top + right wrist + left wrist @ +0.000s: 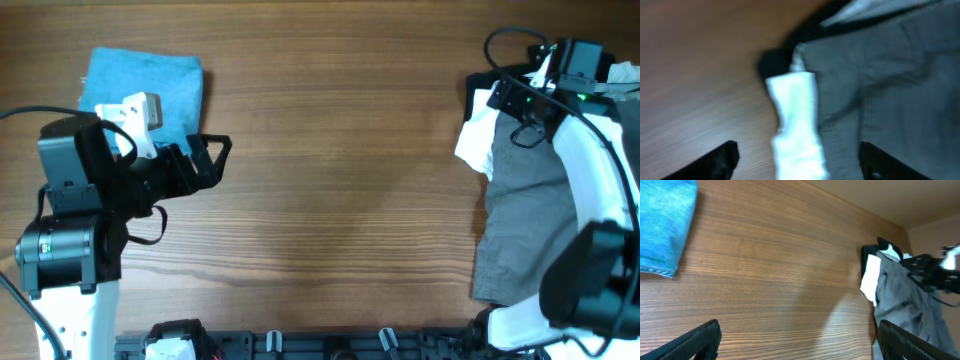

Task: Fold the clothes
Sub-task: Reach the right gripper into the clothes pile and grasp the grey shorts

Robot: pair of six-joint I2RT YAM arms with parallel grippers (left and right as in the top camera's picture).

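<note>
A folded blue cloth [150,85] lies at the table's far left; it also shows in the left wrist view [665,225]. My left gripper [212,160] is open and empty just right of it, above bare wood [797,345]. A pile of unfolded clothes lies at the right: a grey garment [525,215] with a white piece [478,135] and a dark edge. The grey garment also shows in the left wrist view [905,300] and the right wrist view [890,85]. My right gripper [520,95] is open above the pile's far end, over the white piece [795,125].
The wooden table [340,150] stretches between the blue cloth and the pile. Black cables [510,45] loop over the right arm. A rail with clips [330,343] runs along the front edge.
</note>
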